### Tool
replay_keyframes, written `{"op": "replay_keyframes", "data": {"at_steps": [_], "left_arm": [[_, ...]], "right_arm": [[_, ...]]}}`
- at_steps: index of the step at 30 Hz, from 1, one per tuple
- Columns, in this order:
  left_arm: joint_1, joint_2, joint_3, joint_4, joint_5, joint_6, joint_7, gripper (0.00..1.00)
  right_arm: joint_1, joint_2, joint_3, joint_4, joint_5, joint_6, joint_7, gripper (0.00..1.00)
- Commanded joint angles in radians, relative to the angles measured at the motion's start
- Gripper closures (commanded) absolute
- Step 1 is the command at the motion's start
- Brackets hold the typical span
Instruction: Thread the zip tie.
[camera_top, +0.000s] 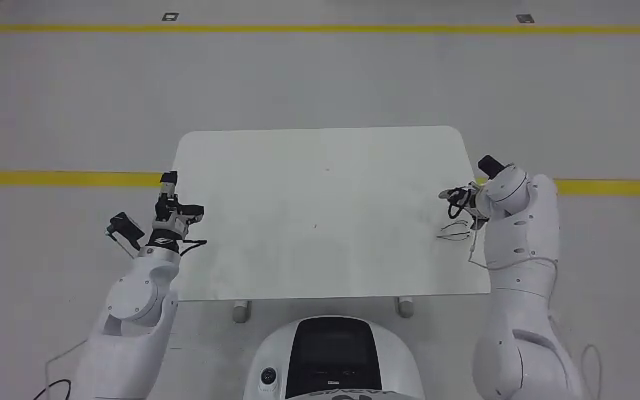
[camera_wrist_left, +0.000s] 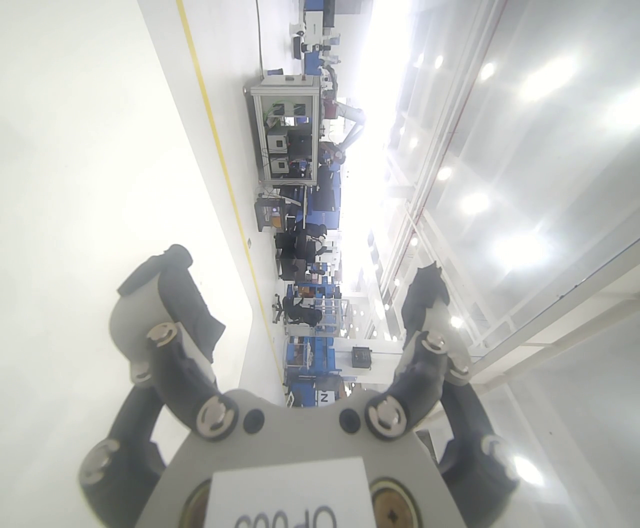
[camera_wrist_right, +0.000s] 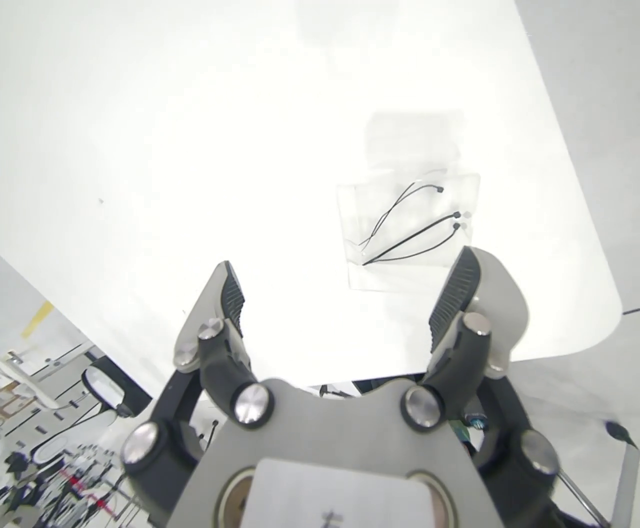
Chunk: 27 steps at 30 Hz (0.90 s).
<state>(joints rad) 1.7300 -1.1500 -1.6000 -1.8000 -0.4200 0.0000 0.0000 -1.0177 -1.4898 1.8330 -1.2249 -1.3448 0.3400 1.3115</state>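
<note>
Zip ties (camera_wrist_right: 410, 239), four thin black ones as far as I can count, lie together in a clear tray (camera_wrist_right: 395, 280) on the white table (camera_top: 320, 210), close to its right edge and toward the corner near the robot. From above they show as faint loops (camera_top: 456, 232) just in front of the right arm. I think they are kept in the tray so that they do not slide away and one arm can find them in a fixed place. The right gripper (camera_wrist_right: 345, 265) hangs above the table beside the tray, apart from it. Its ribbed pads (camera_wrist_right: 452, 290) are spread wide, with nothing between them and touching nothing. In the top view this gripper (camera_top: 455, 200) sits at the right edge of the table, a little beyond the ties. The left gripper (camera_wrist_left: 297, 272) is at the opposite side, by the left edge of the table (camera_top: 172, 198), well apart from the ties. It points outward to the room, its two fingers also wide apart and empty. In my judgement the threading is not yet begun: no tie is lifted, and the right arm is the one placed to pick first. The ties are thin and flat, so a grasp near the small head may be easier.
</note>
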Motion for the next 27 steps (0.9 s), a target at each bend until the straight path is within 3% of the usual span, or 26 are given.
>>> {"op": "replay_keyframes", "data": {"at_steps": [1,5,14,23,27], "left_arm": [[0.000,0.000,0.000,0.000,0.000,0.000,0.000,0.00],[0.000,0.000,0.000,0.000,0.000,0.000,0.000,0.00],[0.000,0.000,0.000,0.000,0.000,0.000,0.000,0.00],[0.000,0.000,0.000,0.000,0.000,0.000,0.000,0.00],[0.000,0.000,0.000,0.000,0.000,0.000,0.000,0.00]], "right_arm": [[-0.009,-0.007,0.014,-0.023,-0.020,0.000,0.020,0.00],[-0.013,-0.039,0.057,-0.061,-0.087,0.000,0.079,0.00],[0.002,-0.131,0.148,-0.081,-0.203,0.000,0.079,0.00],[0.002,-0.131,0.148,-0.081,-0.203,0.000,0.079,0.00],[-0.026,-0.132,0.124,-0.075,-0.208,0.000,0.018,0.00]]}}
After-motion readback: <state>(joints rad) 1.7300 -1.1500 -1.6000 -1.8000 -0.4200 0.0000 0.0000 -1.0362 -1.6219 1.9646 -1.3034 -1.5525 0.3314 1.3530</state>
